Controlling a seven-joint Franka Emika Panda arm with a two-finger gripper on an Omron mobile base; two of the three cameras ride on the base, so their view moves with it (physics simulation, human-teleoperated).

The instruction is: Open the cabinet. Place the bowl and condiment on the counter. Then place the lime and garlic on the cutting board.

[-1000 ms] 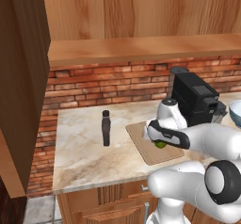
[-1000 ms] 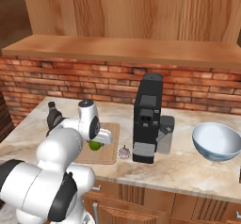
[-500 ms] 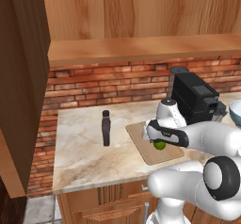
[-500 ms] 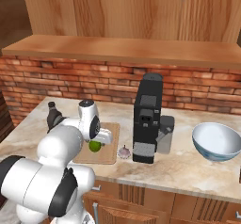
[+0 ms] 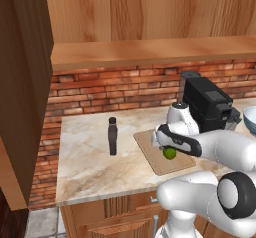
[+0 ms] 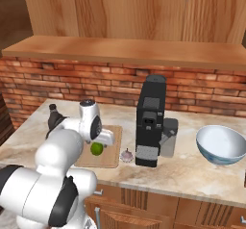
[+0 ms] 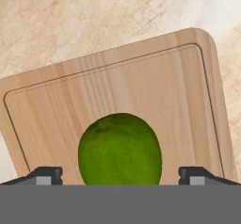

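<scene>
Lime set on board; gripper open above it, garlic outstanding.

On the counter [image 5: 85, 167] stands the condiment [image 5: 113, 136]; right of it the cutting board [image 7: 117, 86] carries the lime [image 7: 120, 148], round, no long axis, between the gripper's [image 7: 120, 173] spread, clear fingertips. The garlic [image 6: 127, 154] lies just off the board's right edge, point up.

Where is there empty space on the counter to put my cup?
Bare counter lies left of the condiment, and between coffee machine and bowl. It is crowded around the cutting board, where the lime sits and the garlic is squeezed in beside it.
</scene>
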